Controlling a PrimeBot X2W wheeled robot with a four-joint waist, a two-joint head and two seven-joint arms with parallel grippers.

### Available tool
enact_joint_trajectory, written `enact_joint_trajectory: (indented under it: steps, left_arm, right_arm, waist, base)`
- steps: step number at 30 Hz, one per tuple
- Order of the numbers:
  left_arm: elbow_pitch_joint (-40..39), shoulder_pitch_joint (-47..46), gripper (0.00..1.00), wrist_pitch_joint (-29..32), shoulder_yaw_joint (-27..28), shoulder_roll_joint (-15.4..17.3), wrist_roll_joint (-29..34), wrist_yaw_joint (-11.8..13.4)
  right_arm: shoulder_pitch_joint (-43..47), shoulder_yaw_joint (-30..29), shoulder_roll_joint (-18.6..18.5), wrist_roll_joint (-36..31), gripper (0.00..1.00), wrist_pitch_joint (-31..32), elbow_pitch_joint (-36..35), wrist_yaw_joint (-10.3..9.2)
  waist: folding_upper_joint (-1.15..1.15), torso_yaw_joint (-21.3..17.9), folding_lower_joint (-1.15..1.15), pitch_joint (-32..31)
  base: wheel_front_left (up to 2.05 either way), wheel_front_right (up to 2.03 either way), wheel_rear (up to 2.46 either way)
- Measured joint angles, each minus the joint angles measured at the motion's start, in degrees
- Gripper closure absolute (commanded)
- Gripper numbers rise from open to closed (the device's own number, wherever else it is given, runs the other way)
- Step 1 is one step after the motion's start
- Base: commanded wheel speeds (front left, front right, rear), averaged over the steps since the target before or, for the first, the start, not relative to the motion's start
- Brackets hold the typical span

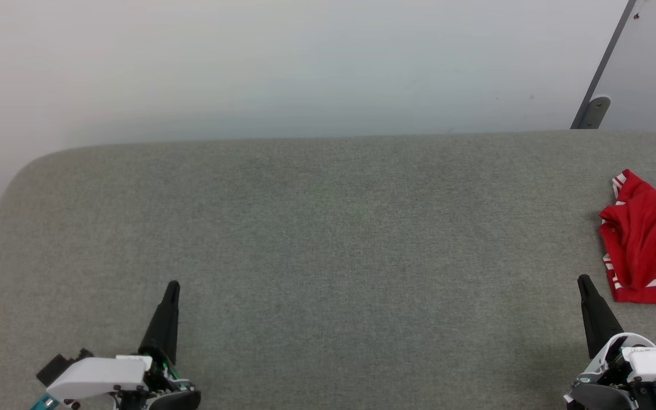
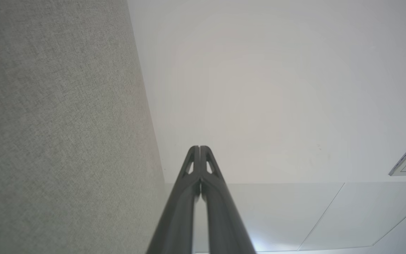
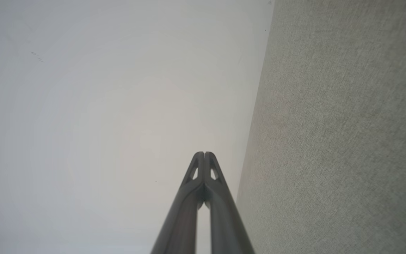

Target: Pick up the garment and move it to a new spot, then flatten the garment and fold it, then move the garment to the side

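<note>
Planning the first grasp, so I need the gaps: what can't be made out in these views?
garment: head view's right edge cuts it off; full extent unknown.
Its kind and layout: crumpled folds hide them, head view.
right gripper: head view's bottom edge cuts off its wrist; height above the grey surface unclear.

I see the garment [image 1: 650, 239], bright red with white striped hem bands, lying crumpled in a loose heap at the far right of the grey fabric surface [image 1: 328, 239], partly cut off by the view's edge.
</note>
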Motion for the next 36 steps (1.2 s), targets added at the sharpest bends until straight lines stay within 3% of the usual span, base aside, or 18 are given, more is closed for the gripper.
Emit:
enact_joint_trajectory:
  steps: [36]
  left_arm:
    - [0.00,0.00,1.00,0.00,0.01,0.00,0.00,0.00]
  right_arm:
    - [0.00,0.00,0.00,0.00,1.00,0.00,0.00,0.00]
  waist:
    - [0.00,0.00,0.00,0.00]
  base:
    - [0.00,0.00,0.00]
